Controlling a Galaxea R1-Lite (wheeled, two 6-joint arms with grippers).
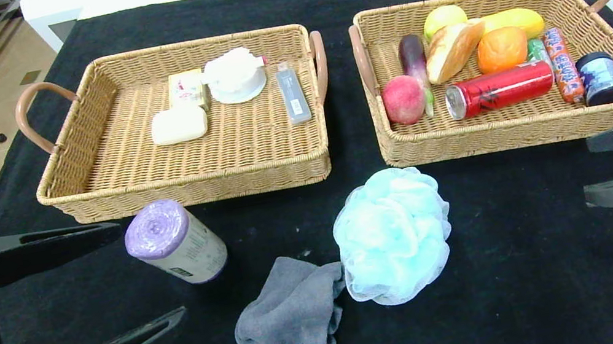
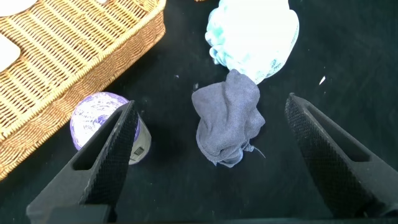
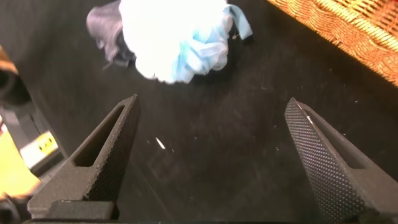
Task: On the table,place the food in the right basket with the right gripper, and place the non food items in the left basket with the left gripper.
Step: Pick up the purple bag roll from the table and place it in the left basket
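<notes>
Three non-food items lie on the black table in front of the baskets: a purple roll of bags (image 1: 175, 242) (image 2: 102, 124), a grey cloth (image 1: 292, 316) (image 2: 228, 118) and a light blue bath pouf (image 1: 393, 234) (image 2: 252, 34) (image 3: 174, 37). My left gripper (image 1: 151, 266) (image 2: 211, 118) is open and empty, low at the front left, with the cloth between its fingers in the left wrist view. My right gripper (image 1: 586, 169) (image 3: 211, 118) is open and empty at the right edge, over bare table.
The left wicker basket (image 1: 94, 170) holds soap, a box, a white container and a grey stick. The right basket (image 1: 523, 129) holds a peach, eggplant, bread, orange, mango, red can, sausage and a jar. Bare table lies at the front right.
</notes>
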